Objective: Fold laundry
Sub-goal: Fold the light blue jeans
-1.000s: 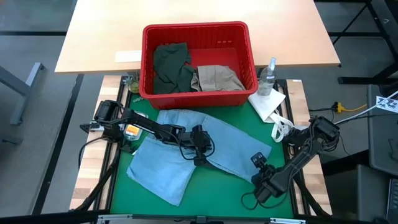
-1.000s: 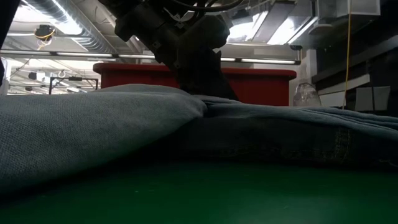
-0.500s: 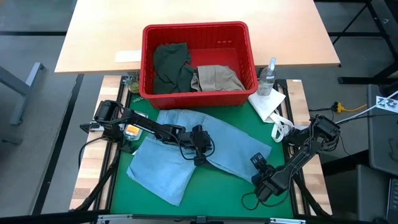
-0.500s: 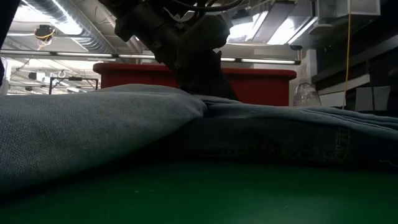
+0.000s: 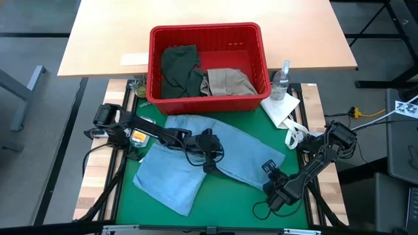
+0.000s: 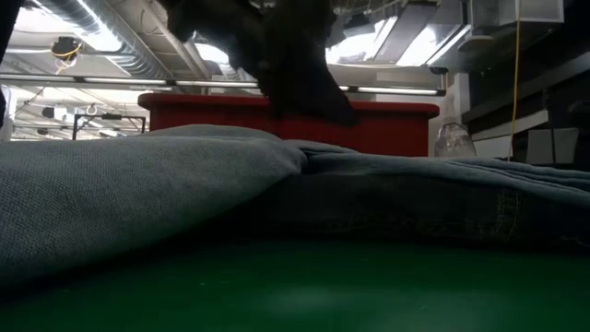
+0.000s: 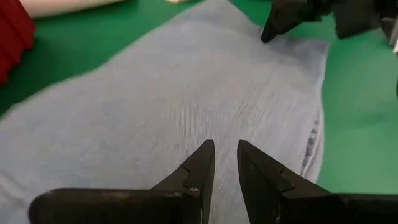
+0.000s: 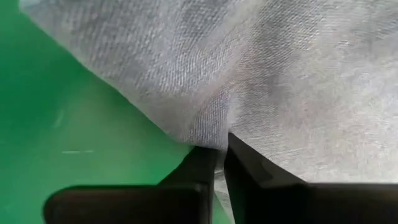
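Observation:
Light blue denim (image 5: 171,179) lies spread on the green mat (image 5: 225,199), with one leg toward the near left and one toward the right. My left gripper (image 5: 208,165) hovers just above the denim's middle (image 7: 186,93); its fingers (image 7: 225,152) stand a narrow gap apart with nothing between them. My right gripper (image 5: 266,168) points steeply down at the middle of the right leg's end and is shut on the cloth (image 8: 222,152). A dark olive piece (image 5: 179,68) and a beige khaki piece (image 5: 226,81) lie in the red basket (image 5: 155,65). My right gripper pinches the denim's edge (image 8: 214,127) at the middle of the right leg's end between its two fingertips. It comes from above, slanting down. The cloth puckers at the fingertips; the rest of the leg lies flat on the mat. One layer or several, I cannot tell.
The red basket stands at the mat's far edge. A clear spray bottle (image 5: 281,78) and a small white cloth (image 5: 281,109) sit at the far right. Bare green mat shows along the near edge. The low view looks across the denim (image 6: 138,184) at my left gripper (image 6: 318,92).
My left gripper has risen off the denim's middle: in the low view its fingertips stood on the cloth a moment ago and now hang clear above it. The denim lies as before.

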Controlling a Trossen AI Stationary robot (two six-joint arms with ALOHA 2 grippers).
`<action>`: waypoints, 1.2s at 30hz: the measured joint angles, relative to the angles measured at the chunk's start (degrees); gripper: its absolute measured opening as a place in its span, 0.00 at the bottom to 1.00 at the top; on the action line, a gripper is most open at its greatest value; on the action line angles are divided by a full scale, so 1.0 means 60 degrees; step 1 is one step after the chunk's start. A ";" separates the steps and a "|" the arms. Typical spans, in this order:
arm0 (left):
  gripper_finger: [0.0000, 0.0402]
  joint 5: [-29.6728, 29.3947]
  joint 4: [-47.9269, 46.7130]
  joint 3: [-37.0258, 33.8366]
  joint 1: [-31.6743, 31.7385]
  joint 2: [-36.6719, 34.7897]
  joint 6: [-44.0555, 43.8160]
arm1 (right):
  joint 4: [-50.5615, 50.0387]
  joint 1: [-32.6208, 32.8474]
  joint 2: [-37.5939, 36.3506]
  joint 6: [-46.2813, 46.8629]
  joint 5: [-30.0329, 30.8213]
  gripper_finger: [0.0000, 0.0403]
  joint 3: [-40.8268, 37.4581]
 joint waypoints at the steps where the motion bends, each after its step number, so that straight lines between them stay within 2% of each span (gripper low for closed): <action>1: 0.17 -0.0001 -0.0019 0.0000 0.0000 -0.0128 0.0064 | -0.0145 0.0000 0.0004 -0.0042 -0.0061 0.08 0.0104; 6: 0.17 -0.0149 -0.0698 0.0000 -0.0022 -0.0894 0.0219 | -0.1727 0.0000 0.0004 -0.0472 -0.0043 0.03 0.1062; 9: 0.17 -0.0231 -0.1276 0.0000 -0.0037 -0.1411 0.0219 | -0.2897 0.0004 0.0004 -0.0540 0.0548 0.02 0.1864; 16: 0.17 -0.1241 -0.3284 0.0000 -0.0367 -0.2670 0.0209 | -0.4816 -0.0555 0.0004 -0.0699 0.2639 0.04 0.3792; 22: 0.17 -0.1901 -0.4328 0.0000 -0.0849 -0.3599 0.0140 | -0.4855 -0.1956 0.0000 -0.2496 0.5135 0.01 0.4976; 26: 0.17 -0.2156 -0.4740 0.0000 -0.1195 -0.4136 0.0141 | -0.3483 -0.3359 -0.0004 -0.4579 0.6318 0.02 0.5399; 29: 0.17 -0.2164 -0.5276 0.0000 -0.1436 -0.4554 0.0117 | -0.1372 -0.4484 -0.0004 -0.6990 0.6499 0.02 0.5490; 31: 0.17 -0.2251 -0.5785 0.0000 -0.1595 -0.4920 -0.0111 | 0.0324 -0.5150 -0.0004 -0.8645 0.6148 0.01 0.5488; 36: 0.17 -0.3243 -0.7389 0.0000 -0.1996 -0.5875 -0.1309 | 0.4764 -0.6610 -0.0004 -1.2090 0.4286 0.02 0.5487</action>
